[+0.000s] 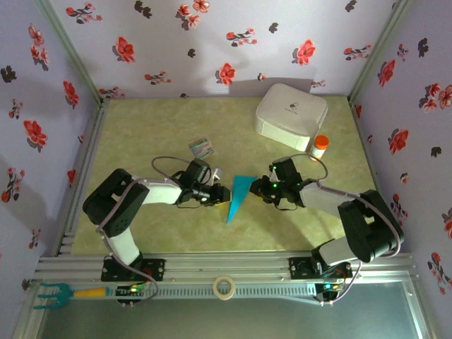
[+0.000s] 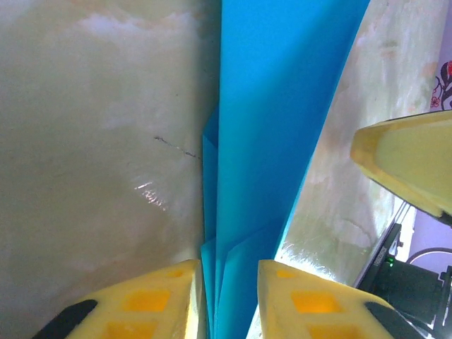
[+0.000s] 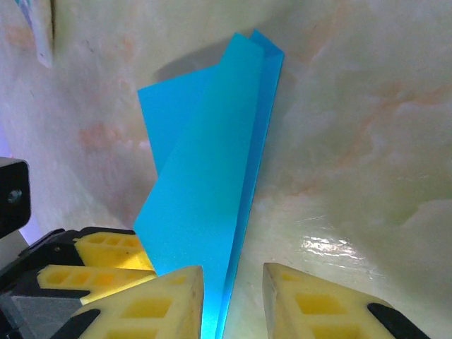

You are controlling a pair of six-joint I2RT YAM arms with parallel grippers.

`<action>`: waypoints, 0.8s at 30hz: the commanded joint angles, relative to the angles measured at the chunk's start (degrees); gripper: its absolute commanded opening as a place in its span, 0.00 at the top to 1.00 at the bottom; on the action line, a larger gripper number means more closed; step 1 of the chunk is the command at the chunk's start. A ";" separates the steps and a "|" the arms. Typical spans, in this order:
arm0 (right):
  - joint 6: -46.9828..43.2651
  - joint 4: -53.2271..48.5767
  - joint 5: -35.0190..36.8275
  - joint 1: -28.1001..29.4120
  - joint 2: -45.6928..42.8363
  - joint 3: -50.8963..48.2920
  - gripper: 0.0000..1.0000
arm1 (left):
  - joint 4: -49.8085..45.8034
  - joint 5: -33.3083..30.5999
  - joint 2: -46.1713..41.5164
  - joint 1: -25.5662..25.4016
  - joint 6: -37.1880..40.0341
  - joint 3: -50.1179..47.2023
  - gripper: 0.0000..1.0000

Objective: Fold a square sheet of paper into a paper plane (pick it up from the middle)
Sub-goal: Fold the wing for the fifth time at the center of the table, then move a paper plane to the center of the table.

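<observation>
I find the slim, pointed turquoise-blue paper dart (image 1: 237,195) lying at the centre of the pale green marbled table (image 1: 141,134), between the two claws. In the overhead view its long axis runs from the broad tail at 1 o'clock to the tip at 7 o'clock. The left gripper (image 1: 217,193) sits at 9 o'clock of the dart, at its edge. The right gripper (image 1: 264,186) sits at 3 o'clock, just beside the broad end. I judge neither arm clearly nearer. In the left wrist view the yellow fingers (image 2: 141,307) stand partly apart, with the lengthwise creased layers running up between them. Whether the pads bite the paper or merely straddle it I cannot tell, since the contact falls at the frame edge. In the right wrist view the jaws are apart and unclenched. The dart's long edge passes between them close to one finger, with bare table showing on the other side. In my judgement the coming crease turns on that axis, so both claws must work squarely across it from 9 and 3 o'clock. For open room, bare table extends toward 6 o'clock down to the aluminium rail (image 1: 226,265). The small multicoloured printed card (image 1: 201,147) lies near at 11 o'clock. The white rounded box (image 1: 291,116) and the orange-capped bottle (image 1: 320,146) stand at 1 to 2 o'clock, apart from the work.
</observation>
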 commanded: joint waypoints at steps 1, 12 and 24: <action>0.62 1.62 -1.50 1.33 1.99 0.48 0.72 | -1.14 1.32 1.50 0.32 -0.44 1.42 0.77; 0.27 2.61 -2.90 2.93 5.91 1.68 0.75 | -5.22 0.65 1.66 -0.28 2.00 3.38 0.79; 0.14 3.67 -4.15 3.54 7.49 1.99 0.79 | -11.31 -1.19 3.64 -2.75 5.07 6.92 0.81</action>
